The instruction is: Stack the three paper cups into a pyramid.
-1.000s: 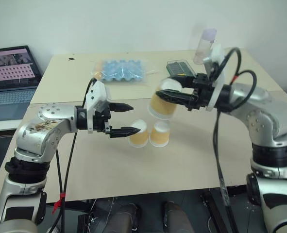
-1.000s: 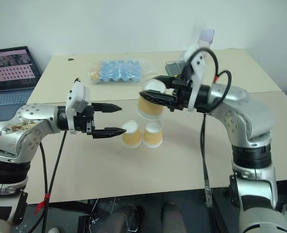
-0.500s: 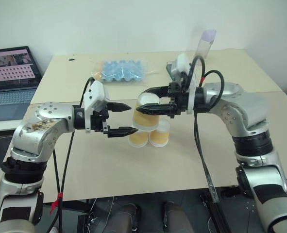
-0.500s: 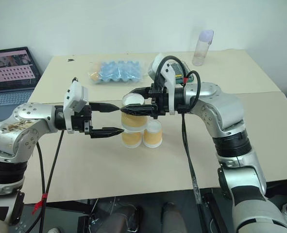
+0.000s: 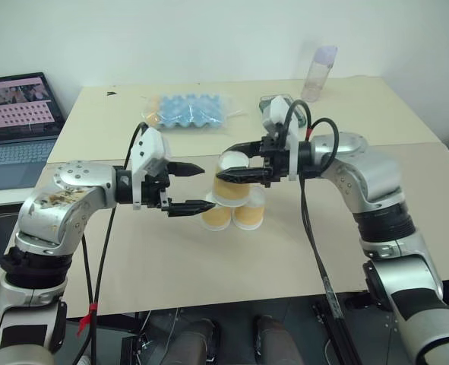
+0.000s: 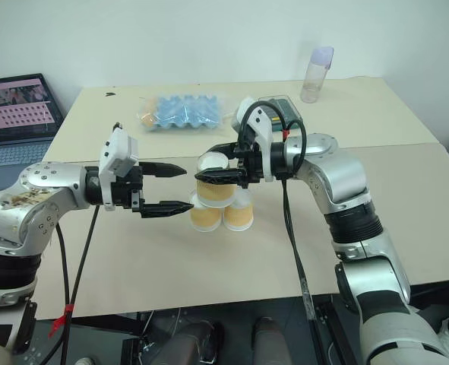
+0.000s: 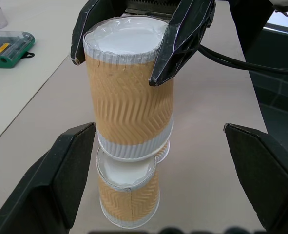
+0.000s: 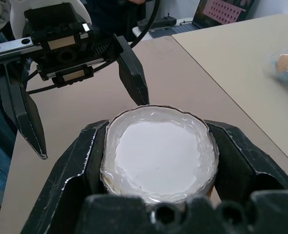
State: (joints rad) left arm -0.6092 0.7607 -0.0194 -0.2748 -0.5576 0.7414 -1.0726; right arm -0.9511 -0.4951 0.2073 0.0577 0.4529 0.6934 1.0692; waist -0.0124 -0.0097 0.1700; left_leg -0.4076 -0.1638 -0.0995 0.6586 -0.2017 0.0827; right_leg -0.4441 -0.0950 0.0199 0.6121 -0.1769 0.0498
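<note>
Right gripper [image 5: 238,169] is clamping the third cup [image 5: 232,181] near its top, having lowered it from mid-air over the last second; it is now seating across the two base cups [image 5: 232,214] directly beneath. Left gripper [image 5: 196,186] is waiting alongside, jaws wide, empty. Pyramid nearly complete; release pending.

You cannot tell whether the top cup [image 7: 129,92] already sits on the two lower cups [image 5: 232,215] or hangs just above them; in the left wrist view its rim hides most of the farther one, leaving a sliver. In the right wrist view the right gripper [image 8: 158,161] and that cup's white base cover both lower cups. The laptop [image 5: 15,125] is cut off by the picture's left edge, its screen too small to read. The small case [image 6: 281,106] behind the right arm is partly hidden.
</note>
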